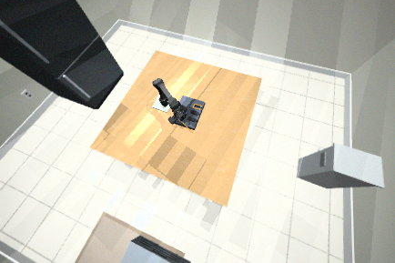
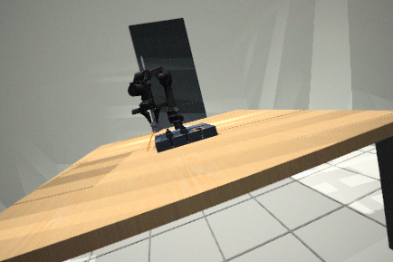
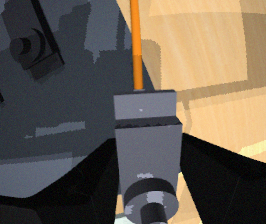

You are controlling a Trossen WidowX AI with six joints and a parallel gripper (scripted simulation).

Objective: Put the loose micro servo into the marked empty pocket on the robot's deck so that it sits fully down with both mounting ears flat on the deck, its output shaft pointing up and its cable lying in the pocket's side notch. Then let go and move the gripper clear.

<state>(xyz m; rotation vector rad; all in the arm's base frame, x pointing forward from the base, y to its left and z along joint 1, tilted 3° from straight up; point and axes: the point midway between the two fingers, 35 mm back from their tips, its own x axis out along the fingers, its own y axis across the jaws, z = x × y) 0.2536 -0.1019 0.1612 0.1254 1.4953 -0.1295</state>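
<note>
My gripper (image 2: pixel 153 124) (image 3: pixel 147 144) is shut on the loose grey micro servo (image 3: pixel 148 142), one finger on each side of its body. The servo's round output shaft faces the wrist camera. Its orange cable (image 3: pixel 136 50) (image 2: pixel 150 142) runs away from the servo's far end and slants down past the deck in the exterior view. The dark deck (image 3: pixel 91 102) (image 1: pixel 187 99) (image 2: pixel 174 144) lies below and beside the held servo, at its corner end. The marked pocket's yellow outline (image 1: pixel 194 106) shows toward the deck's other end. The pocket is outside the wrist view.
A fitted dark servo (image 3: pixel 24 42) stands on the deck, with part of another at the wrist view's left edge. A pale sheet (image 1: pixel 159 104) lies on the wooden table top (image 1: pixel 218 148) beside the arm. The table's front edge (image 2: pixel 217 204) is well away from the deck.
</note>
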